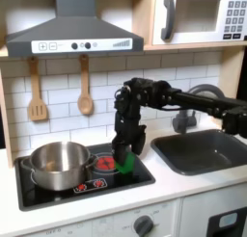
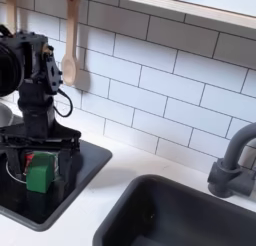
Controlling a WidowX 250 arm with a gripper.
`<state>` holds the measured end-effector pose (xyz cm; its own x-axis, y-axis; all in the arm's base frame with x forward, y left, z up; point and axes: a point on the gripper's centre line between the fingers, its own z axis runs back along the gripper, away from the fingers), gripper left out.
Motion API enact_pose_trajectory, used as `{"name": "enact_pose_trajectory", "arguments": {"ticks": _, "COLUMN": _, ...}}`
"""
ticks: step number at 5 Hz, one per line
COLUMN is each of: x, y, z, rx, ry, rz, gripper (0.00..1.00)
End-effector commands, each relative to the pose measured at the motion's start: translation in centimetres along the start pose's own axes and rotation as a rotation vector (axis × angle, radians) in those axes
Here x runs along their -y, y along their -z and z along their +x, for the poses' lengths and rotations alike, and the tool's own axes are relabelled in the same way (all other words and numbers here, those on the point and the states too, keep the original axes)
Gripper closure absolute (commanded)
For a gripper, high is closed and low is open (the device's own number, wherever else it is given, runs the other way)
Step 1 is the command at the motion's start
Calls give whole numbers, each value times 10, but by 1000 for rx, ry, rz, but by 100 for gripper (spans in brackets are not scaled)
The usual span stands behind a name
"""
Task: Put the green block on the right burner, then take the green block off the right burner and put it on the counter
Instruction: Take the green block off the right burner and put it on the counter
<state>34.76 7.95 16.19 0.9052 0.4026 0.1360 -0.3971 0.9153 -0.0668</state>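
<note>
Toy kitchen stove (image 1: 58, 191), empty steel pot (image 1: 58, 164), hand (image 2: 42, 160) open around green block (image 2: 41, 176), right burner (image 1: 104, 165)

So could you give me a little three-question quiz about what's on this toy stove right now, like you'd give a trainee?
1. True or false: the green block sits on the black stove panel, not on the off-white counter.
2. In the first exterior view, what stands on the stove to the left of the right burner? A) a kettle B) a steel pot C) a plate
3. Fill in: the pincer is down at the ____ block.

Key:
1. True. The block is on the panel by the red rings.
2. B.
3. Green. The pincer is open, not gripping it.
</note>
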Motion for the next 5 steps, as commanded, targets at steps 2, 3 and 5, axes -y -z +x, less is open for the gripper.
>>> {"name": "enact_pose_trajectory", "arguments": {"ticks": 2, "x": -4, "y": 13, "z": 6, "rx": -10, "ry": -9, "rz": -4, "gripper": 0}}
{"name": "enact_pose_trajectory", "arguments": {"ticks": 3, "x": -3, "y": 14, "z": 5, "rx": -10, "ry": -9, "rz": 3, "gripper": 100}}
{"name": "enact_pose_trajectory", "arguments": {"ticks": 5, "x": -4, "y": 10, "z": 4, "rx": -8, "ry": -6, "rz": -10, "gripper": 100}}
